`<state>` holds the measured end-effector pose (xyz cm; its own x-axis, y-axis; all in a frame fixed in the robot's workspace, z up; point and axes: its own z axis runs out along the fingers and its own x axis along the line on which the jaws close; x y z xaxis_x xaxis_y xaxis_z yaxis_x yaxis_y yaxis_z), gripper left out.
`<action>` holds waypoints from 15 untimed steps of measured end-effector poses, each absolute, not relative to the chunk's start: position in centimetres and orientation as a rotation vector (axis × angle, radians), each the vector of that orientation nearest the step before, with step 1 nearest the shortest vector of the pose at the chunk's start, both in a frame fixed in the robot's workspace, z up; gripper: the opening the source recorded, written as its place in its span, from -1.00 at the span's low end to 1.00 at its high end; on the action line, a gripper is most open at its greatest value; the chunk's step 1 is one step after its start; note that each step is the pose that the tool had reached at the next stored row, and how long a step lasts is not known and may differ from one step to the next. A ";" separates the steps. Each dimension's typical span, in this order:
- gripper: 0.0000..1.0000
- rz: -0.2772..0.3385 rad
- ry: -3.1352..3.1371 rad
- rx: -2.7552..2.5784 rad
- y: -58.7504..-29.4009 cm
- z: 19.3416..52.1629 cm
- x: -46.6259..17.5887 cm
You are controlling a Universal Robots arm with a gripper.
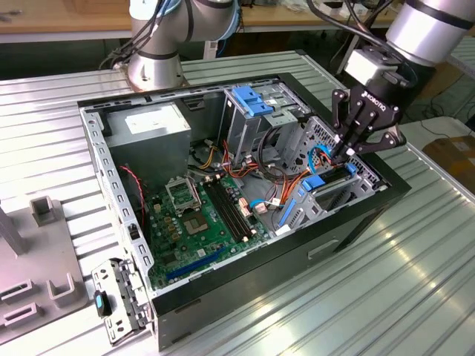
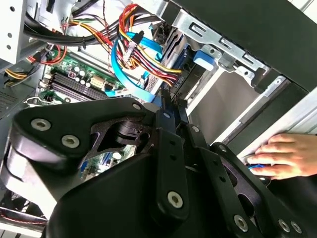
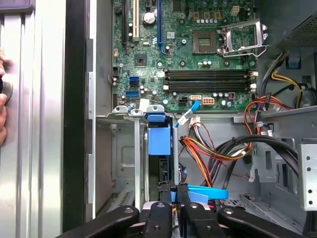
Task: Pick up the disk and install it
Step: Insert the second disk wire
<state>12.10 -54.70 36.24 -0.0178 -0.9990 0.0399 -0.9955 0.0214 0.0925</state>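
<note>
Install step underway: black multi-link gripper (image 1: 347, 152) w/ fingers pinched on flat blue cable; grey-black disk w/ blue plastic rail (image 3: 159, 144), standing edge-on, seated in grey metal drive cage (image 1: 349, 174).

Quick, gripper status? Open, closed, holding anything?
Gripper: closed on the flat blue cable, with the disk standing in the drive cage.
</note>
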 end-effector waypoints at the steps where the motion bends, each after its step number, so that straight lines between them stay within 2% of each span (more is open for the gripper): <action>1: -0.67 -0.054 -2.169 2.144 -54.7 36.1 12.0; 15: -0.67 -0.066 -2.173 2.185 -55.7 35.1 11.5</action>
<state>11.50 -55.71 35.07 0.0059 -0.9999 0.0114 -0.9974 -0.0051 0.0718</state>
